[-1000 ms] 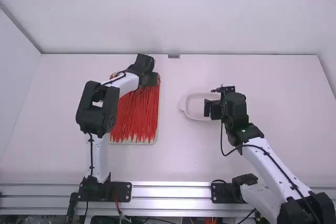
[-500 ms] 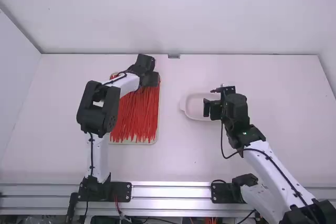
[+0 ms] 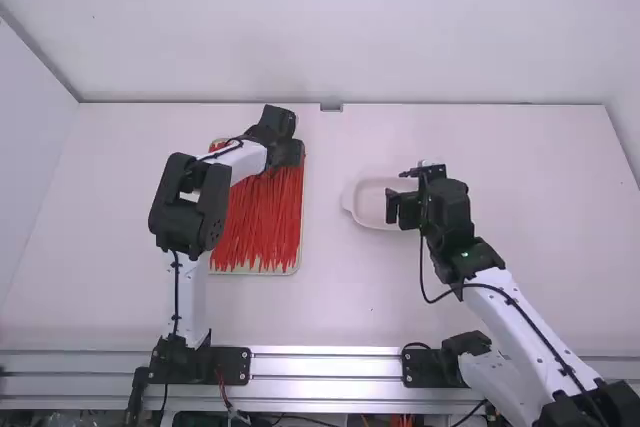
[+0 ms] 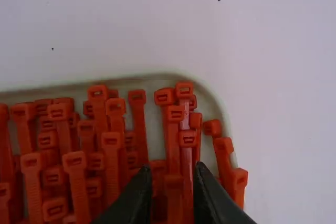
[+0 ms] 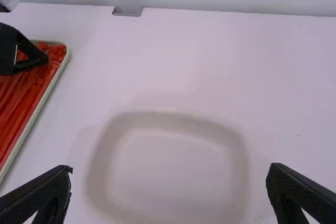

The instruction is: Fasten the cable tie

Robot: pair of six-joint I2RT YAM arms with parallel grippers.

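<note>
The orange cable ties point(image 4: 105, 145) are piled in a pale tray point(image 4: 157, 78) directly under the left hand point(image 4: 170, 170). Its fingers point(image 4: 137, 195) are held slightly apart, with a couple of straps lying in the gap between them; nothing is seen to be clamped. The right hand point(image 5: 169, 170) is spread wide above a white dish point(image 5: 157, 116) on the worktop point(image 5: 220, 40). The ties are judged light, springy and smooth, and likely to lift as a tangle. A single strap is best pinched just behind its square head, where it is stiffest, so that the tail is left free for threading.
</note>
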